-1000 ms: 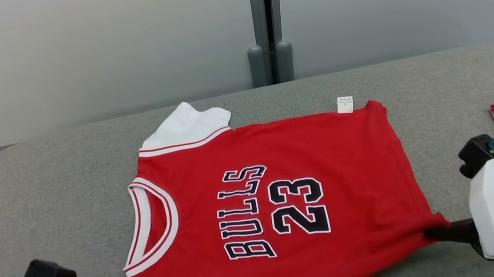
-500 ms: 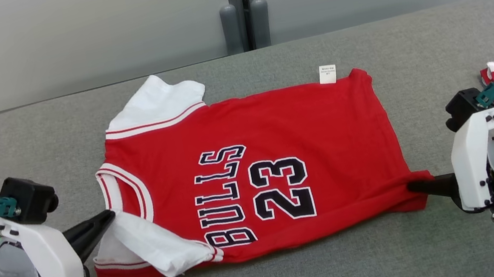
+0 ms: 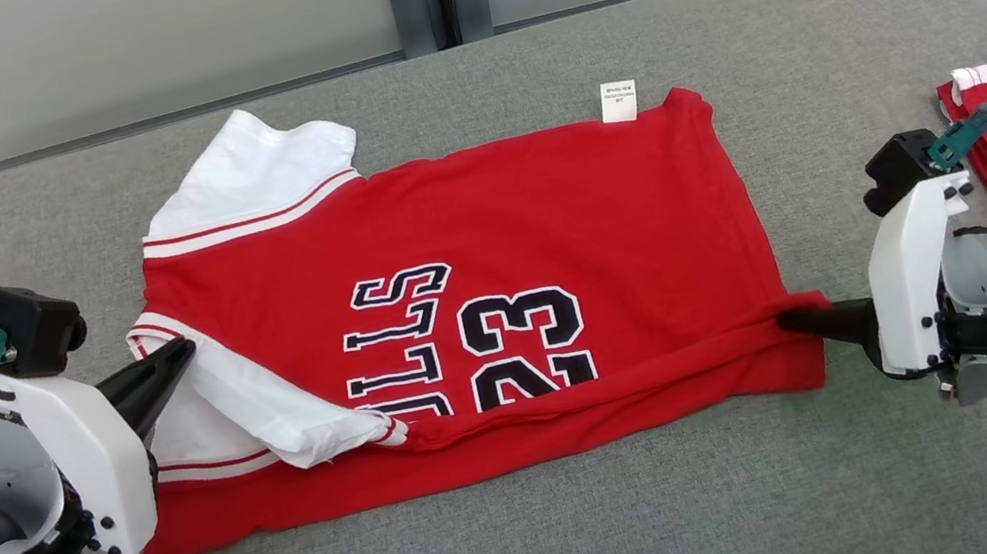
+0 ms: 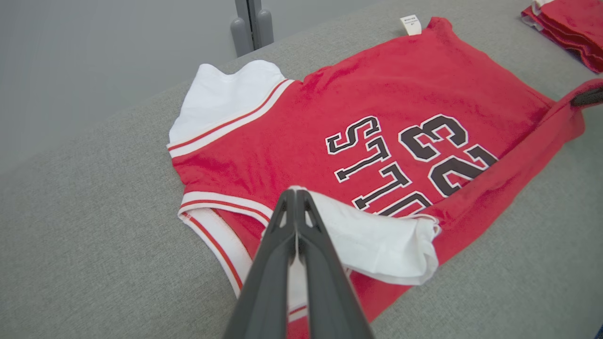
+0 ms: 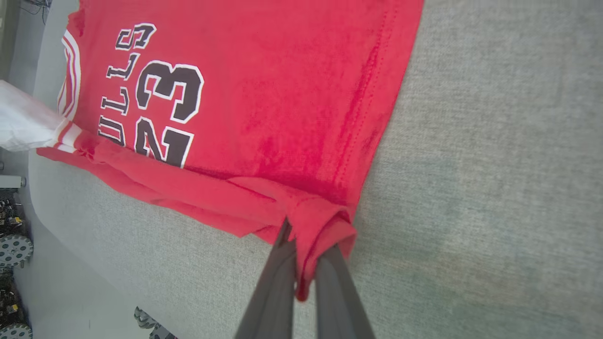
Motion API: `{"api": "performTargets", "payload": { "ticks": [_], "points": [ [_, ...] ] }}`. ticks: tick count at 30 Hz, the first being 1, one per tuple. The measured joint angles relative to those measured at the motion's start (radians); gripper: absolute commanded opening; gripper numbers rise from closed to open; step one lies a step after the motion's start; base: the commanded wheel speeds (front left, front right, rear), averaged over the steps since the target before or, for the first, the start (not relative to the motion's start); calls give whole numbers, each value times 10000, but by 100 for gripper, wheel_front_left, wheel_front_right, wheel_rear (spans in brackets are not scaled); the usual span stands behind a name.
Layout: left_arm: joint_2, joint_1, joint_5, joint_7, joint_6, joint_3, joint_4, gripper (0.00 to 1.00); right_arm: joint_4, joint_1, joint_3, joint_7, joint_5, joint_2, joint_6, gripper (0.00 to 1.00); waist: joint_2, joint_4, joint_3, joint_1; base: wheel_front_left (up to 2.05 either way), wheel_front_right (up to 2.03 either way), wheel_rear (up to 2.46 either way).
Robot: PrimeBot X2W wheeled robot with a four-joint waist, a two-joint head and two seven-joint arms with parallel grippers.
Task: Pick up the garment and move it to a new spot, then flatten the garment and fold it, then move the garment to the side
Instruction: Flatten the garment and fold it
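2 clenched grips on jersey (image 3: pixel 491 206): left tool (image 3: pixel 183 348) on white sleeve (image 3: pixel 274 412), right tool (image 3: pixel 788 323) on hem corner (image 3: pixel 765 346).

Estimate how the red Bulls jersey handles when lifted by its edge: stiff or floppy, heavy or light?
Likely floppy: the red jersey sags in a soft roll between the left gripper and right gripper. Probably light: pinches at the white sleeve and hem corner carry the whole edge.

The jersey (image 3: pixel 542 207) is soft matt cloth (slightly fuzzy by the right gripper (image 3: pixel 791 324)), the table (image 3: pixel 817 37) coarse woven fabric, the fingers (image 5: pixel 273 292) smooth matt plastic.
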Motion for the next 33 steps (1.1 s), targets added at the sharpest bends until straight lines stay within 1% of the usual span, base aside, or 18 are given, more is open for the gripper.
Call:
{"api": "performTargets", "payload": {
  "ticks": [7, 12, 13, 14, 15, 17, 18, 19, 20, 23, 26, 27, 28, 33],
  "points": [
    [-73, -710, -44, -757, -2, -359, 683, 0, -6, -255, -192, -500, -104, 125, 0, 0, 0, 35, 217, 0, 0, 0, 0],
    [-115, -992, -173, -1055, -2, -700, 1047, 0, 190, -371, -190, -723, -211, 222, -2, 0, 0, 109, 296, 0, 0, 0, 0],
    [-121, -1030, -199, -1062, -2, -790, 1126, 0, 301, -394, -192, -880, -320, 253, -2, 26, 0, 124, 307, 0, 0, 0, 0],
    [-128, -1043, -205, -1060, -2, -901, 1216, 0, 416, -419, -197, -993, -368, 278, -4, 88, 0, 140, 312, 0, 0, 0, 0],
    [-155, -1047, -203, -1070, -2, -1009, 1292, 0, 460, -429, -209, -1154, -428, 301, -4, 100, 0, 155, 314, 0, 0, 0, 0],
    [-257, -1108, -138, -1248, -4, -1101, 1547, 8, 575, -453, -259, -1453, -468, 420, -4, 100, 0, 184, 297, 0, 0, 0, 0],
    [-293, -1188, -56, -1350, -2, -1112, 1732, 18, 631, -454, -249, -1517, -495, 453, -4, 100, 0, 196, 280, 0, 0, 0, 0],
    [-324, -1244, 54, -1480, 61, -1106, 1902, 43, 711, -453, -236, -1540, -518, 466, -4, 100, 0, 205, 255, 0, 0, 0, 0],
    [-370, -1258, 148, -1578, 128, -1106, 2096, 100, 771, -447, -219, -1595, -541, 462, -4, 100, 0, 213, 220, 0, 0, 0, 0],
    [-644, -1256, 268, -1866, 176, -1187, 2489, 100, 798, -430, -295, -2138, -629, 493, -4, 100, 0, 220, 89, 0, 0, 0, 0],
    [-892, -1256, 516, -2587, 489, -1093, 2759, 100, 713, -367, -362, -3014, -890, 458, -4, 100, 0, 223, -66, 0, 0, 0, 0],
    [-986, -1245, 558, -2930, 667, -999, 2832, 100, 673, -360, -374, -3482, -1110, 424, -4, 100, 0, 223, -126, 0, 0, 0, 0],
    [-986, -1245, 558, -2930, 667, -999, 2832, 100, 673, -360, -374, -3482, -1110, 424, -4, 100, 0, 223, -126, 0, 0, 0, 0],
    [-1753, -965, 579, -5099, 1753, -219, 2989, 100, 742, -225, -497, -6427, -2456, 245, -4, 100, 0, 243, -465, 0, 0, 0, 0]
  ]
}}
